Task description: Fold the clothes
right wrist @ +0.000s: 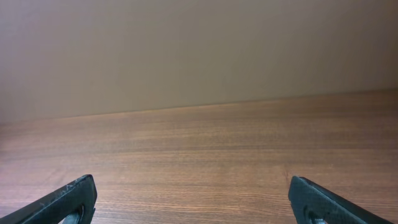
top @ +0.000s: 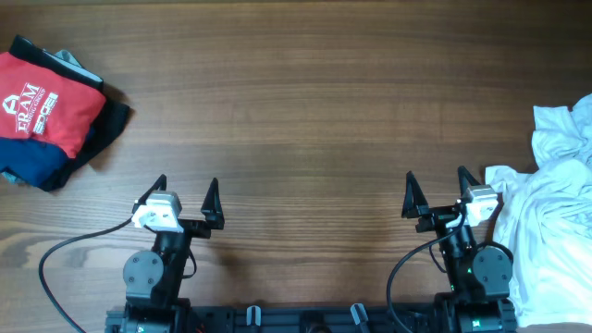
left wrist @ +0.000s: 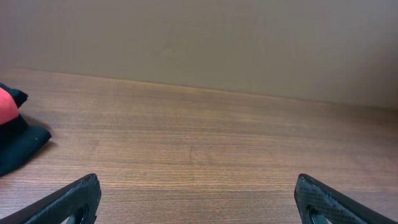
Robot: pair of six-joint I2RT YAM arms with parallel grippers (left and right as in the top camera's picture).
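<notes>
The white shirt (top: 553, 213) lies crumpled at the right edge of the table, running off the front right corner; no print or label shows on it. My right gripper (top: 437, 190) is open and empty, just left of the shirt, near the front edge. My left gripper (top: 186, 192) is open and empty at the front left, far from the shirt. The left wrist view shows its open fingers (left wrist: 198, 198) over bare wood. The right wrist view shows open fingers (right wrist: 193, 198) over bare wood; the shirt is out of both wrist views.
A red folded garment with a white logo (top: 44, 104) lies on a navy folded garment (top: 39, 166) at the far left; their dark edge shows in the left wrist view (left wrist: 18, 142). The wooden table (top: 305, 102) ends at a plain wall behind.
</notes>
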